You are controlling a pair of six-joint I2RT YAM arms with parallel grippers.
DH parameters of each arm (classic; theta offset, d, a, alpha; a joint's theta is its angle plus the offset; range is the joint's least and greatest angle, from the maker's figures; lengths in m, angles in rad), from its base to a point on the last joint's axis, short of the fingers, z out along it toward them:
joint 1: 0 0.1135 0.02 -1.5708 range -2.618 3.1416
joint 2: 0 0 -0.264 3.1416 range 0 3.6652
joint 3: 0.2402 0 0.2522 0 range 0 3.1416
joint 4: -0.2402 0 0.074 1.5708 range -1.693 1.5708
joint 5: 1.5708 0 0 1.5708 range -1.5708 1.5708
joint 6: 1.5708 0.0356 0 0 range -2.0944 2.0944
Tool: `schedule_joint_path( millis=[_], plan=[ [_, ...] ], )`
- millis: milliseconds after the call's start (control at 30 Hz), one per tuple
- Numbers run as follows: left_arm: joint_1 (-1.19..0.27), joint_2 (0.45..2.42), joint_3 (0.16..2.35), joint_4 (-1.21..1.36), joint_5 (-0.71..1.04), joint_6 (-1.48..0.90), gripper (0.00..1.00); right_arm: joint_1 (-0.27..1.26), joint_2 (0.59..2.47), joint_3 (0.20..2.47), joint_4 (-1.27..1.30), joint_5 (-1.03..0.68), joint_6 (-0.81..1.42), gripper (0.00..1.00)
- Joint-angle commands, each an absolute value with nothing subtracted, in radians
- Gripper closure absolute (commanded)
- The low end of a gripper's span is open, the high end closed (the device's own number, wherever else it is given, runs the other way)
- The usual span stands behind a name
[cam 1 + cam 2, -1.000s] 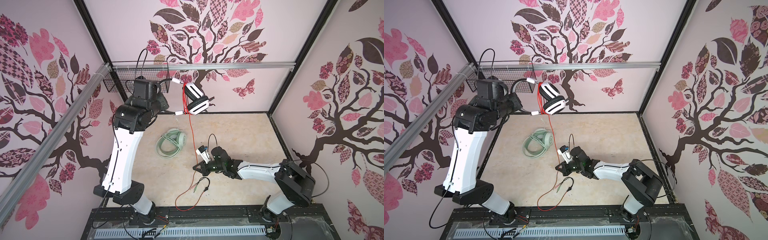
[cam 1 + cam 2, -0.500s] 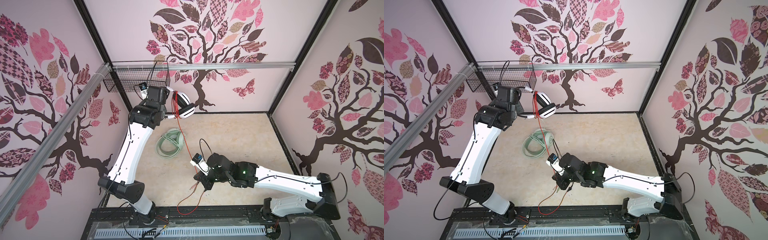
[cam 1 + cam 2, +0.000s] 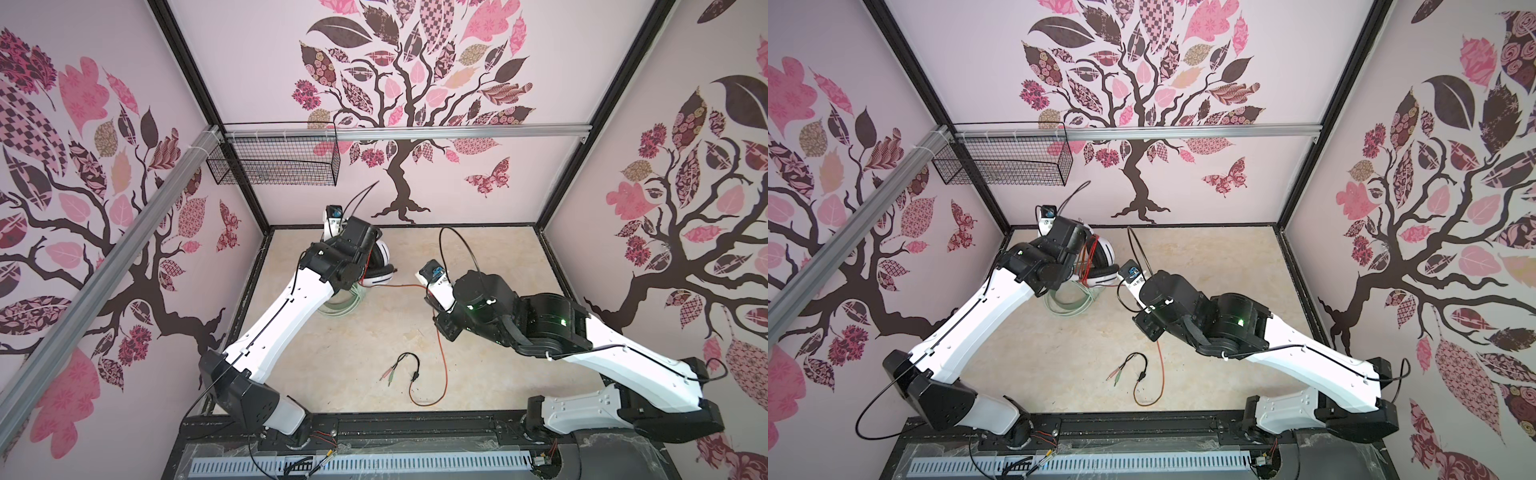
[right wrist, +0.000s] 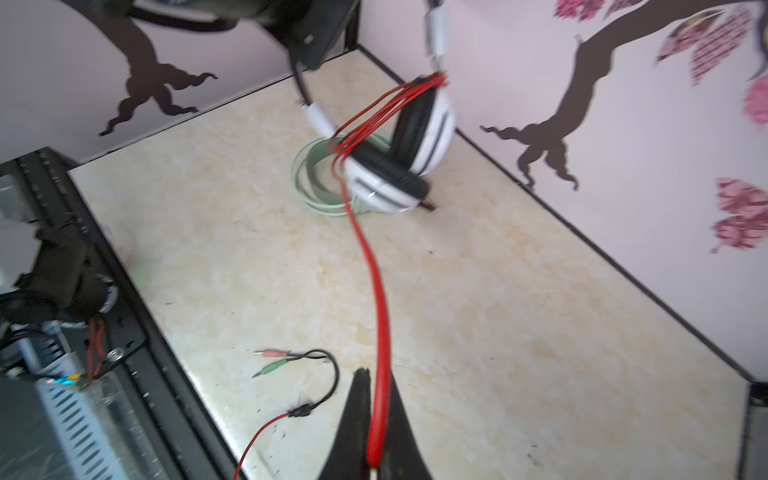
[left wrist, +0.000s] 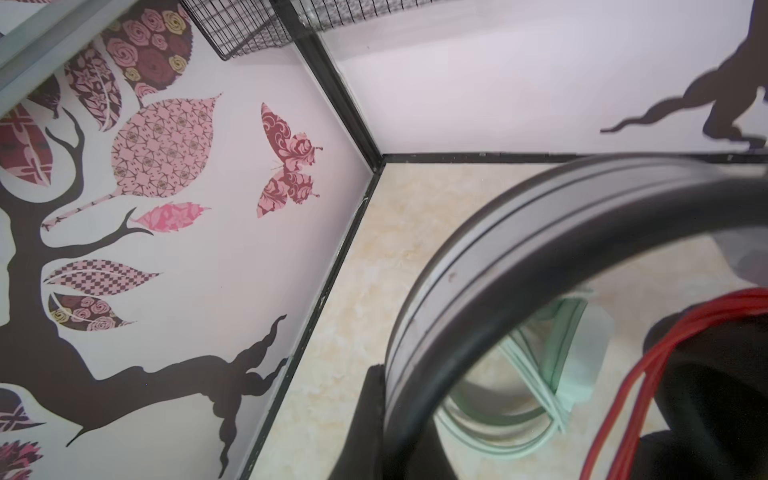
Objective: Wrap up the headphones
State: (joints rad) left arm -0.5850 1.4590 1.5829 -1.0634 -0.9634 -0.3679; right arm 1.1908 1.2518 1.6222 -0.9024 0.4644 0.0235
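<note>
Our left gripper (image 4: 311, 38) clamps the white-and-black headset (image 4: 434, 137) by its band, earcups hanging below it; our right gripper (image 4: 376, 415) pinches its orange-red cable (image 4: 380, 291). One mint-green headset (image 4: 316, 196) lies beneath: two headsets.

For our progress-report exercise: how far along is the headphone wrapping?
Done: mint-green headset on the table, cable coiled round it. In hand: left gripper holds the white-and-black headset, red cable looped round several times; right gripper pinches the cable. Remaining: the slack tail and plugs.

Both top views look down from high up on the whole table (image 3: 353, 353), while the left wrist view looks from close at the white headphones (image 4: 436, 133) and the right one from farther off.
</note>
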Motion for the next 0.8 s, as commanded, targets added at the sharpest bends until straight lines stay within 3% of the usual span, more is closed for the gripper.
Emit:
schedule_joint_path(
  millis=[0,267,400,567,767],
  plan=[
    [-0.626,1.324,1.493,-1.06,-0.932,-0.352,1.0,1.163,1.267,1.687,-0.947,0.624,-0.066,1.0],
    [-0.849,1.221,1.445,-1.262,-0.814,-0.402,1.0,1.014,1.311,1.702,-0.813,0.587,-0.184,1.0],
    [-0.93,1.168,1.447,-1.292,-0.723,-0.424,1.0,0.93,1.335,1.67,-0.731,0.481,-0.178,1.0],
    [-0.951,1.125,1.499,-1.282,-0.576,-0.442,1.0,0.853,1.36,1.565,-0.581,0.343,-0.152,1.0],
    [-0.951,1.111,1.621,-1.297,-0.518,-0.477,1.0,0.719,1.374,1.423,-0.419,0.105,-0.065,1.0]
  ],
)
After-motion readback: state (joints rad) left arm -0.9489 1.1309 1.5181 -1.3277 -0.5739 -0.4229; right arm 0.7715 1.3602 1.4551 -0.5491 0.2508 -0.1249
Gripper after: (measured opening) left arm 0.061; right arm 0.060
